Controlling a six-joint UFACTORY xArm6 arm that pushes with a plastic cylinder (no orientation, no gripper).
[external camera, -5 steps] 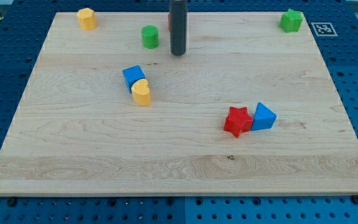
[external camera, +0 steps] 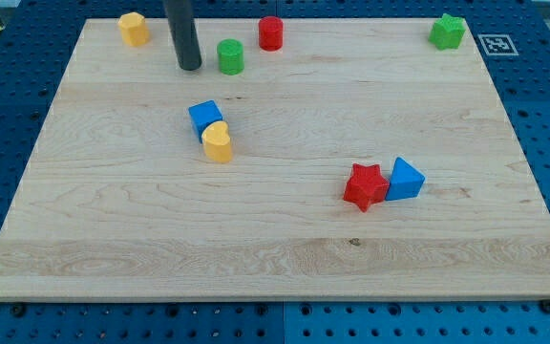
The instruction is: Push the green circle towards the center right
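Observation:
The green circle [external camera: 230, 56] stands near the view's top, left of centre, on the wooden board [external camera: 275, 239]. My tip [external camera: 190, 67] is just to the left of it, with a small gap between them. The dark rod rises straight up out of the view's top.
A red cylinder [external camera: 271, 32] stands right of the green circle. A yellow block [external camera: 134, 29] is at top left, a green star [external camera: 447, 32] at top right. A blue cube [external camera: 204, 117] touches a yellow block [external camera: 218, 142]. A red star [external camera: 366, 185] touches a blue triangle [external camera: 405, 179].
My tip has moved left, from the right side of the green circle to its left side. The red cylinder, hidden behind the rod before, now shows. No block has moved.

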